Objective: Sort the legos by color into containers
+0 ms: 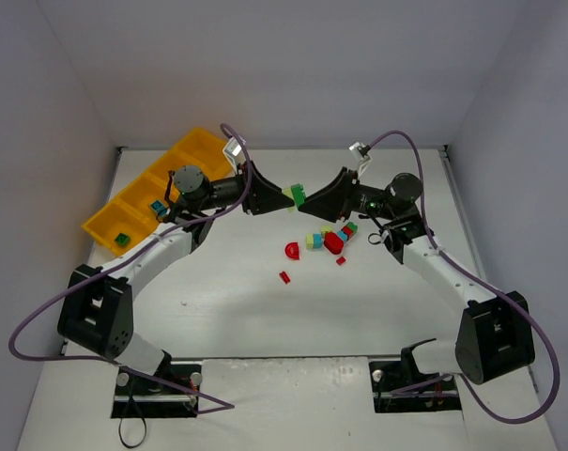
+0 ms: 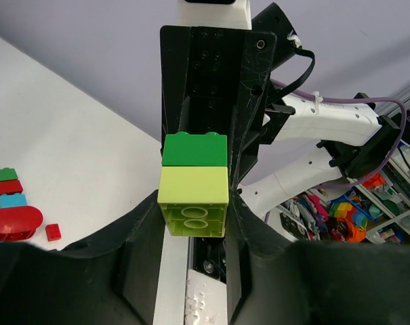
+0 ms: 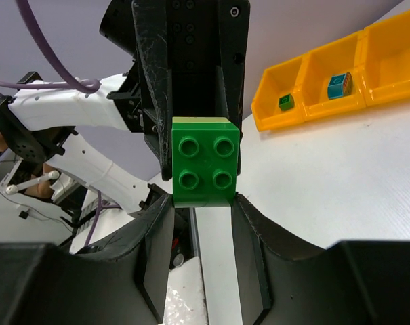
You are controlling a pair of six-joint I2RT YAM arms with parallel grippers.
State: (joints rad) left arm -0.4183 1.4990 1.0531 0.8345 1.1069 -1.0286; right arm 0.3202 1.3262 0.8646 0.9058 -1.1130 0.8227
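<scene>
Mid-frame from above, met tip to tip: left gripper point(image 1: 286, 199) and right gripper point(image 1: 310, 198), a two-brick stack point(image 1: 298, 194) between them, too small here to read beyond green and yellow-green. Upper left: orange-yellow tray point(image 1: 205, 148), four compartments, partly hidden by the left arm point(image 1: 161, 249); one teal brick point(image 1: 157, 207) and one small green piece point(image 1: 122, 239) inside, in neighbouring compartments. On the table point(image 1: 237, 310), below and right of the grippers: one red half-round point(image 1: 292, 250), two small red bits point(image 1: 284, 277), a cluster point(image 1: 332, 237) too tight to count.

From the left wrist, centre: clenched on one yellow-green brick point(image 2: 193, 193), fingers against both sides; one green brick point(image 2: 194, 149) stacked above, inside the opposite black jaws. Lower left: partial pile, cut by the edge.

From the right wrist, centre: clamped on the green brick, four studs facing; only a yellow-green sliver above. Upper right: three compartments seen, the last cut off.
</scene>
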